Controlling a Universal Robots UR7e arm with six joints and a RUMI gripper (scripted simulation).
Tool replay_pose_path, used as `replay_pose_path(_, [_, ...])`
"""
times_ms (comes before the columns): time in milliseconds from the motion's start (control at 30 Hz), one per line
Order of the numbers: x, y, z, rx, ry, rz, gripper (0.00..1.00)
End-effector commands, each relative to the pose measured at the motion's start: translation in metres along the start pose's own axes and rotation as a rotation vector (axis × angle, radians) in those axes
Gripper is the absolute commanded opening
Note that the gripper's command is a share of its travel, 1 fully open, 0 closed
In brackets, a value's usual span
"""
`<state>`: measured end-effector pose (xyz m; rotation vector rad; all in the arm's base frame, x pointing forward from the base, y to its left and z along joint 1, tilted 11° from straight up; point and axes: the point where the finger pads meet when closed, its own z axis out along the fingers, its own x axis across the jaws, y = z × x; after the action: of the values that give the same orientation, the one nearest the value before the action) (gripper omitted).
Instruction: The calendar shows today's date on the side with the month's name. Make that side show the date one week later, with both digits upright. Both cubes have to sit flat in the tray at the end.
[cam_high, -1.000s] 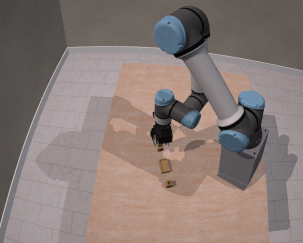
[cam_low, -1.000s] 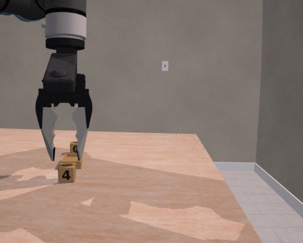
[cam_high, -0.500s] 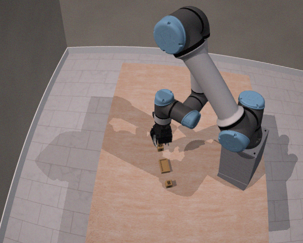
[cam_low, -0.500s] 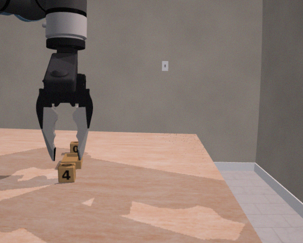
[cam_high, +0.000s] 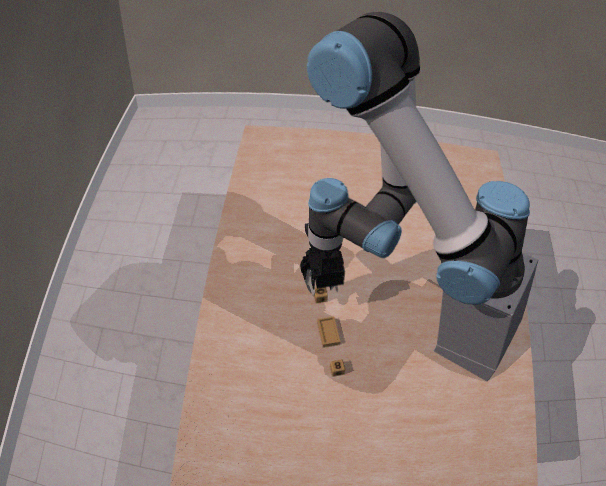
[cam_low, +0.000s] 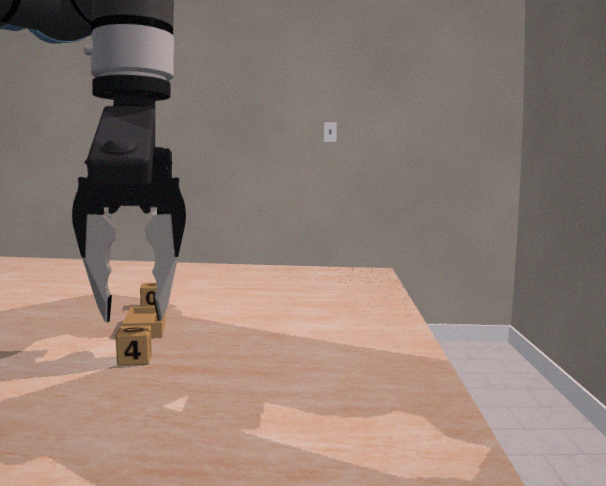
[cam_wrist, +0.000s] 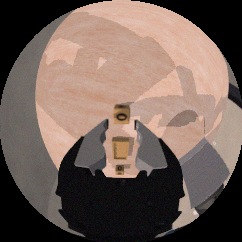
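One wooden cube (cam_high: 320, 295) (cam_low: 133, 346) (cam_wrist: 121, 115) sits flat on the table, with a 0 on top and an upright 4 on the side facing the exterior camera. My gripper (cam_high: 322, 289) (cam_low: 134, 318) (cam_wrist: 121, 120) points down, partly open with nothing between the fingers. Its tips are above the table near this cube. The wooden tray (cam_high: 330, 332) (cam_low: 143, 318) (cam_wrist: 120, 149) is empty and lies between the two cubes. The other cube (cam_high: 337, 367) (cam_low: 147, 295) (cam_wrist: 119, 170) stands past the tray, with an 8 on top and a 0 on the side facing the exterior camera, partly hidden by a finger.
The robot's grey pedestal (cam_high: 478, 334) (cam_wrist: 206, 172) stands on the table (cam_high: 354, 435) (cam_low: 303, 374), to the right of the tray in the top view. The table edge lies to the left in that view. The arm's shadow falls across the cubes and tray.
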<state>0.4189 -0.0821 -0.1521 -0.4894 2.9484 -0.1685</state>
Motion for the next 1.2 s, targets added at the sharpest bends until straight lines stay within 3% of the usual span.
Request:
replay_pose_path(0, [-0.002,-0.001,0.0,0.002,-0.002,-0.001,0.28])
replay_pose_path(700, [-0.002,-0.001,0.0,0.002,-0.002,-0.001,0.28])
replay_pose_path(1167, [-0.002,-0.001,0.014,0.002,-0.002,-0.001,0.28])
